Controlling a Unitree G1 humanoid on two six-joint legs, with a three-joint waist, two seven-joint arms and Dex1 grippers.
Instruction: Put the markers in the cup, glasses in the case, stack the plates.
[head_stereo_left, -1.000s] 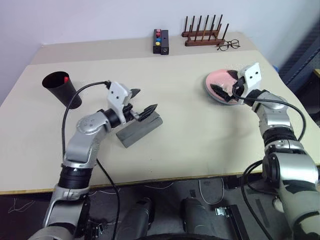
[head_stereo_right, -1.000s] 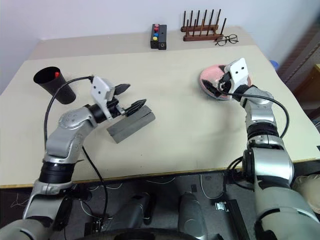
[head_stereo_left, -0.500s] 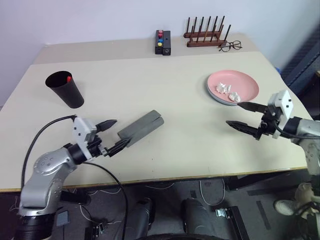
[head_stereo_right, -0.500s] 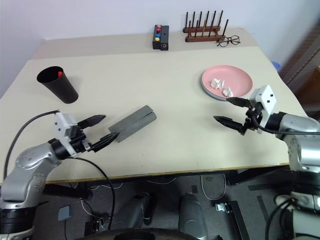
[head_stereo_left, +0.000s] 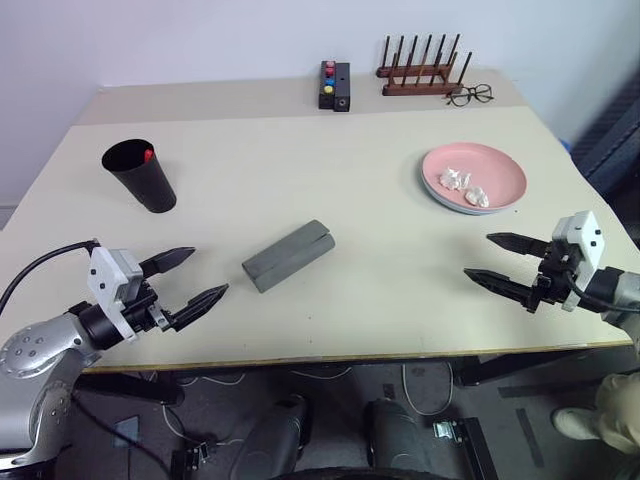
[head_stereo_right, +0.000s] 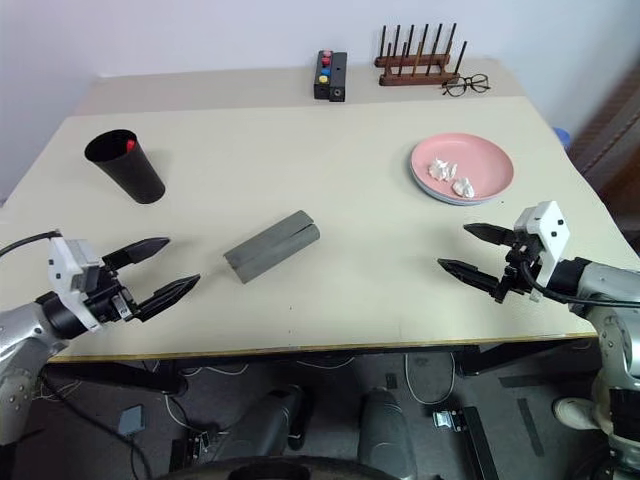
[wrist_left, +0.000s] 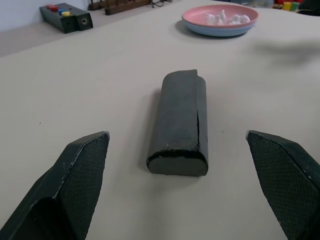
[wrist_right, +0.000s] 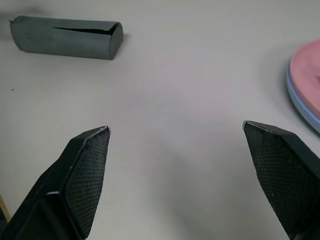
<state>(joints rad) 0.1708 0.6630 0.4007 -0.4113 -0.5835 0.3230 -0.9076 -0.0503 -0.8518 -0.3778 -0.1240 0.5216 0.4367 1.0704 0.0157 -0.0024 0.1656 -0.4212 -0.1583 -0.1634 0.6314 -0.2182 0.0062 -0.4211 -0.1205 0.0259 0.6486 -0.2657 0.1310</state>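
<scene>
Table (head_stereo_left: 360, 210): I see a broad beige top carrying everything; a second, darker strip of tabletop butts against its far edge, under a plain light wall.
Plates (head_stereo_left: 473, 177): stacked on my right side of the table, the pink one on the light blue one, whose rim peeks out below; a few white crumpled bits lie on the pink surface.
Case (head_stereo_left: 287, 256): grey, shut, lying flat and slantwise near the table's middle, well apart from both sets of fingers; in the left wrist view its rounded end faces me, centred between the two finger pads.
Cup (head_stereo_left: 140, 176): black, upright at my left rear; a red cap (head_stereo_left: 148, 154) shows inside its mouth, and I cannot make out a second marker.
Left gripper (head_stereo_left: 190, 278): at the near left edge, level, fingers spread wide, gripping nothing, aimed toward the case.
Right gripper (head_stereo_left: 502, 263): at the near right edge, fingers spread wide and empty, the plates just beyond it, not touching.
Rack (head_stereo_left: 420, 72): a wooden peg rack at the far edge.
Button box (head_stereo_left: 334, 85): black with coloured buttons, left of the rack.
Spectacles (head_stereo_left: 470, 95): thin wire-rimmed, just beside the rack.
</scene>
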